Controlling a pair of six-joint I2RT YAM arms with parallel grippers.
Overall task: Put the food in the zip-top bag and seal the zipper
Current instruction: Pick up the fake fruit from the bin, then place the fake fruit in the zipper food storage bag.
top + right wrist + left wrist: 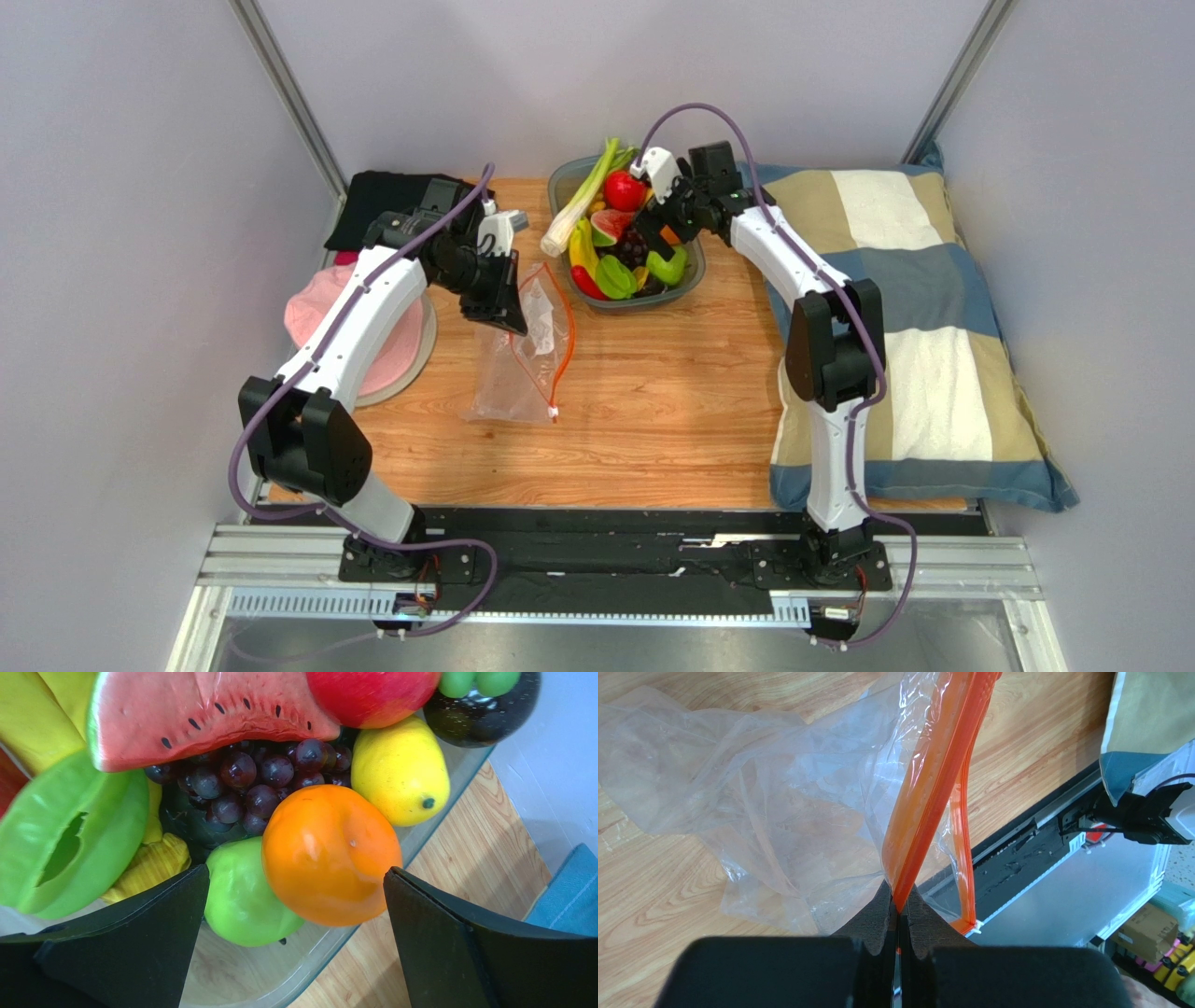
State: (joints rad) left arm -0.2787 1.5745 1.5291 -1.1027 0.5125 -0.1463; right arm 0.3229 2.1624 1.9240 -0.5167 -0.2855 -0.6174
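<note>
Top view: left gripper hangs over the wooden table, holding up one end of the zip-top bag. The rest of the bag droops onto the boards and the orange-red zipper runs down its right edge. My right gripper is down in the grey tray of toy fruit at the far edge, beside the checked pillow. Left wrist view: my jaws are pressed together on the zipper strip, which rises straight out from between the pads; crinkled clear film spreads left across the wood. Right wrist view: my fingers stand wide apart, nothing pinched. The orange sits between them with the green apple touching its left side. Beyond lie grapes, watermelon slice, lemon, starfruit and banana.
</note>
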